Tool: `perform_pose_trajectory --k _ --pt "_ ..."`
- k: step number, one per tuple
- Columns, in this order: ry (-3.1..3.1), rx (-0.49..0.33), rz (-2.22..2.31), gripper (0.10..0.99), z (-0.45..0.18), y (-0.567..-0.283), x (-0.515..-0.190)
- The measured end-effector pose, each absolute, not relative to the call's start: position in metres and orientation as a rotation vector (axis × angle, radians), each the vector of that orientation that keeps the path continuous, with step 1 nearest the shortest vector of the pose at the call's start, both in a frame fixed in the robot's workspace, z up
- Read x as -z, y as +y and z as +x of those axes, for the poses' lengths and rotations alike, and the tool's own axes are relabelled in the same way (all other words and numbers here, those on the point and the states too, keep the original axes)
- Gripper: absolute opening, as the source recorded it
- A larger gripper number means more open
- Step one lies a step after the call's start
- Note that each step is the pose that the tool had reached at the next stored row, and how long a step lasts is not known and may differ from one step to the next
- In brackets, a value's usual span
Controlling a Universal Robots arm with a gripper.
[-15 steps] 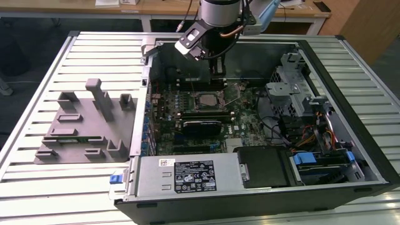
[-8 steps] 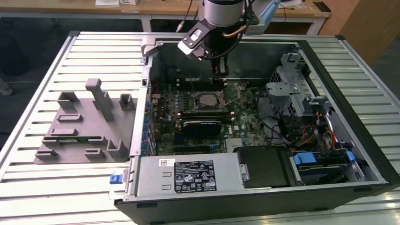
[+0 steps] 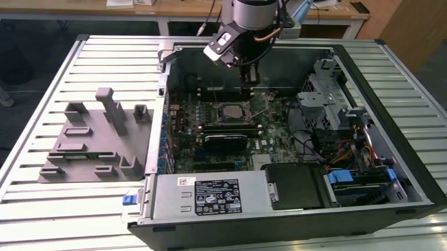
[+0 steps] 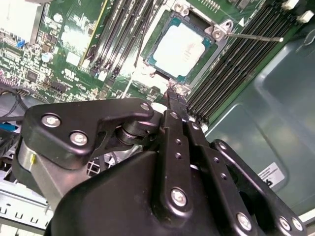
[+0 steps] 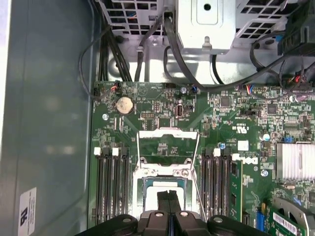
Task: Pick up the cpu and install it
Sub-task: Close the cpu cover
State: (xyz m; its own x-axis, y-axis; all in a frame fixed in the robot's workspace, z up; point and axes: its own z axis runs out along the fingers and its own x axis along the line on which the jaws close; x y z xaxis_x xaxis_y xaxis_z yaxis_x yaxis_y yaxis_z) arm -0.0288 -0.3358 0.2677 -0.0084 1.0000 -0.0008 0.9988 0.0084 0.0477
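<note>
I see cpu (image 3: 228, 111) seated on motherboard (image 3: 276, 137), centre of exterior view; pincer (image 3: 249, 79) clenched, fingers together, just up-frame of it

- We see a silver-grey cylindrical arm (image 3: 255, 10) with a copper-coloured cable (image 3: 269, 36), perhaps a hose.
- We see a black gripper (image 4: 175, 101): jointed bars and silver screws (image 4: 178, 196).

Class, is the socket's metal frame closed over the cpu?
No, the cpu lies bare in the second wrist view; the frame stands swung open.
</note>
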Motion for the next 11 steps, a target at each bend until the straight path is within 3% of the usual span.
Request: perform_pose_trajectory --k 11 --pt "2.206 -0.052 2.188 0.106 -0.014 -0.336 -0.268"
